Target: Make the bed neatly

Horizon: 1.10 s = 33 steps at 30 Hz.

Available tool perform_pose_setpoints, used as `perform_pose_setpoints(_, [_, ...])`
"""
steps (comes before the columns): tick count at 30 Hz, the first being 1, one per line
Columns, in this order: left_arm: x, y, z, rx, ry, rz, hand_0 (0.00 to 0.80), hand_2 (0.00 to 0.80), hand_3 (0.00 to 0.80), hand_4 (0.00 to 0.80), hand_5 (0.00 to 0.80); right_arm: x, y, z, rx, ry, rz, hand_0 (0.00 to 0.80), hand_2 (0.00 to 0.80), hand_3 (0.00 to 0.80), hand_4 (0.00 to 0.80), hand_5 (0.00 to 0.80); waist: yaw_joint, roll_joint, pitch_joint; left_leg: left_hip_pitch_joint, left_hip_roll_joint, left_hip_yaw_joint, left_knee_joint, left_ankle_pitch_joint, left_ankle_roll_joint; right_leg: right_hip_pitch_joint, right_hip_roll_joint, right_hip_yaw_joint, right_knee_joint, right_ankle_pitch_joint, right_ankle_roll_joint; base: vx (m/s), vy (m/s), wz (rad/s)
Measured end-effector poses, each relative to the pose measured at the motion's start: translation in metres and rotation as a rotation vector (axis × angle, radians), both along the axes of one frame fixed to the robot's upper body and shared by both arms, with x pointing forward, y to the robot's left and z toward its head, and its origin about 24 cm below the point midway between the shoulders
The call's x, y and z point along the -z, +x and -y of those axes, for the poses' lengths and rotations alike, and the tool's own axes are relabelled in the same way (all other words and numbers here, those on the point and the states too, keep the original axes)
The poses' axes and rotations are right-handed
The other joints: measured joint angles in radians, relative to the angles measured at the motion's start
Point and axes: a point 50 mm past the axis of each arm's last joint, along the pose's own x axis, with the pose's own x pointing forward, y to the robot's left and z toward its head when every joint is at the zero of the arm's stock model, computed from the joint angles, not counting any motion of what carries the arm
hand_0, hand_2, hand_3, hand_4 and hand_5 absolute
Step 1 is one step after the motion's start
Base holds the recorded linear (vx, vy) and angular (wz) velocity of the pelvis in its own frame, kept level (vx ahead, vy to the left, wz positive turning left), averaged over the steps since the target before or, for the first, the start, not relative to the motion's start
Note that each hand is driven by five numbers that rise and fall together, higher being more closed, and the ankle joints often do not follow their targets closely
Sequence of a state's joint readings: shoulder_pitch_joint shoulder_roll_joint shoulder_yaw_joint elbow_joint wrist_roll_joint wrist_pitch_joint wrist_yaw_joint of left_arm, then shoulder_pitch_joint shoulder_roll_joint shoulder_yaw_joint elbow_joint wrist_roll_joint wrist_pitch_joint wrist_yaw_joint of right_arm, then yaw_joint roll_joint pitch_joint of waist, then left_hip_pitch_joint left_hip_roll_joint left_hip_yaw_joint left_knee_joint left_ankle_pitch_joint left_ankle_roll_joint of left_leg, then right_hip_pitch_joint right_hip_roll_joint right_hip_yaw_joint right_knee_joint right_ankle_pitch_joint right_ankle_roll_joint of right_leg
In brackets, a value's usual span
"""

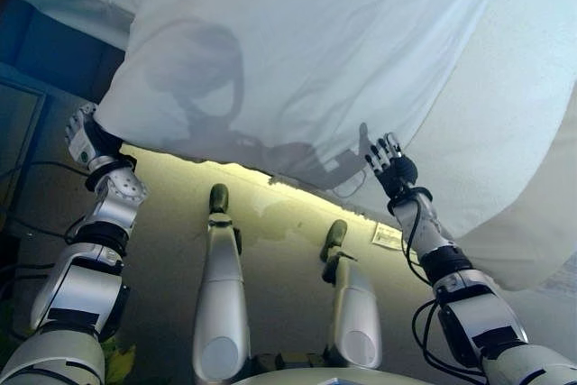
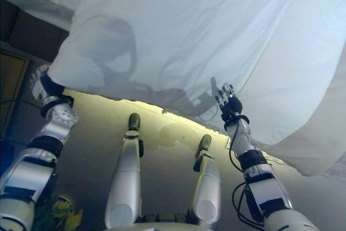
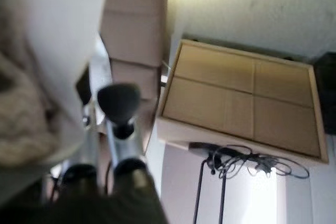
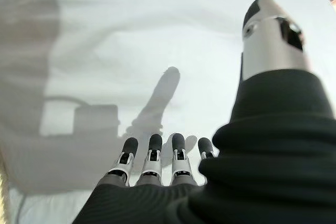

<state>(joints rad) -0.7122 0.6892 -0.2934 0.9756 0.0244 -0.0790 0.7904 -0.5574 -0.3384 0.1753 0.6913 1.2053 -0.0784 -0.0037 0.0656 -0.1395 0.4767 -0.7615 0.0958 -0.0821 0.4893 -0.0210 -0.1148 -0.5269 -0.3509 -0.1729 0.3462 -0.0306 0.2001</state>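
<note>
A white duvet (image 1: 343, 51) covers the bed and hangs over its near edge. My right hand (image 1: 389, 167) is open, its straight fingers above the cloth at the middle right; in the right wrist view the fingertips (image 4: 152, 145) hover over the white cloth (image 4: 131, 51). My left hand (image 1: 86, 137) is at the duvet's lower left corner, partly under its edge. In the left wrist view the white cloth (image 3: 58, 40) lies beside the hand and the thumb (image 3: 118, 100) stands out from it.
A small label (image 1: 388, 236) hangs at the duvet's lower edge. A dark cabinet (image 1: 45, 56) stands left of the bed. The left wrist view shows a wooden panel (image 3: 241, 103), cardboard boxes (image 3: 134, 24) and cables (image 3: 247, 158).
</note>
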Motion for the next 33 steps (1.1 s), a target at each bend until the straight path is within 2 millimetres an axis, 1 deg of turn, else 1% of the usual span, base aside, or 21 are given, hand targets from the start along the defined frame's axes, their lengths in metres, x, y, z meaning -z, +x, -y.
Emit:
perform_pose_setpoints(3, [-0.002,-0.002,-0.001,-0.018,0.004,-0.009,0.800,0.800,0.800,0.800,0.800,-0.005,0.000,0.005,0.005,-0.023,0.015,0.000,0.000,0.000,0.000,0.000,0.002,0.020,0.000,0.002,-0.003,0.000,-0.010,0.005,0.000,-0.001,-0.003,-0.001,0.000,0.000,0.000,-0.009,0.021,0.03])
perform_pose_setpoints(6, [-0.008,-0.006,-0.007,-0.050,0.005,-0.001,0.800,0.800,0.800,0.800,0.800,-0.009,-0.001,0.009,0.016,-0.032,0.025,0.000,0.000,0.000,0.000,0.000,0.003,0.028,0.002,0.009,-0.003,-0.001,-0.025,0.012,-0.003,-0.001,-0.004,-0.003,-0.001,-0.002,-0.001,-0.002,-0.010,0.00])
perform_pose_setpoints(11, [-0.017,-0.010,-0.020,-0.103,0.032,-0.030,0.800,0.800,0.800,0.800,0.800,-0.008,-0.003,0.010,0.022,-0.030,0.021,0.000,0.000,0.000,0.000,0.000,0.003,0.037,0.004,0.028,0.003,-0.004,-0.068,0.031,-0.014,-0.001,0.001,-0.010,-0.001,-0.010,0.003,0.002,-0.044,0.00])
perform_pose_setpoints(14, [-0.018,-0.011,-0.022,-0.118,0.021,-0.043,0.800,0.800,0.800,0.800,0.800,-0.007,-0.005,0.013,0.028,-0.037,0.018,0.000,0.000,0.000,0.000,0.000,0.003,0.048,0.004,0.033,0.008,-0.004,-0.078,0.033,-0.018,-0.001,0.004,-0.013,0.000,-0.013,0.007,0.027,-0.047,0.00])
perform_pose_setpoints(17, [-0.020,-0.012,-0.027,-0.141,-0.063,-0.015,0.800,0.800,0.800,0.800,0.800,-0.009,-0.007,0.017,0.034,-0.049,0.023,0.000,0.000,0.000,0.000,0.000,0.003,0.052,0.005,0.033,0.011,-0.006,-0.079,0.033,-0.019,0.000,0.006,-0.018,0.000,-0.016,0.010,0.032,-0.059,0.00])
perform_pose_setpoints(19, [-0.024,-0.013,-0.032,-0.157,-0.118,0.005,0.800,0.800,0.800,0.800,0.800,-0.007,-0.009,0.020,0.041,-0.053,0.016,0.000,0.000,0.000,0.000,0.000,0.003,0.052,0.006,0.033,0.013,-0.007,-0.079,0.033,-0.019,0.002,0.006,-0.028,0.000,-0.016,0.009,0.046,-0.067,0.00])
perform_pose_setpoints(22, [-0.032,-0.015,-0.040,-0.186,-0.204,0.048,0.800,0.800,0.800,0.800,0.800,-0.007,-0.009,0.020,0.043,-0.053,0.014,0.000,0.000,0.000,0.000,0.000,0.003,0.052,0.006,0.033,0.017,-0.010,-0.078,0.032,-0.021,0.004,0.011,-0.031,0.000,-0.016,0.009,0.047,-0.046,0.00])
perform_pose_setpoints(28, [-0.039,-0.012,-0.044,-0.198,-0.297,0.052,0.800,0.800,0.800,0.800,0.800,-0.005,-0.011,0.020,0.045,-0.053,0.008,0.000,0.000,0.000,0.000,0.000,0.004,0.052,0.006,0.036,0.020,-0.027,-0.075,0.033,-0.026,0.018,0.018,-0.042,0.000,-0.018,0.006,0.033,-0.043,0.03])
perform_pose_setpoints(33, [-0.042,-0.009,-0.047,-0.216,-0.320,0.007,0.800,0.800,0.800,0.800,0.800,-0.008,-0.012,0.016,0.026,-0.051,0.026,0.000,0.000,0.000,0.000,0.000,0.004,0.052,0.006,0.037,0.027,-0.034,-0.071,0.034,-0.029,0.026,0.026,-0.050,0.000,-0.017,0.006,0.025,-0.068,0.01])
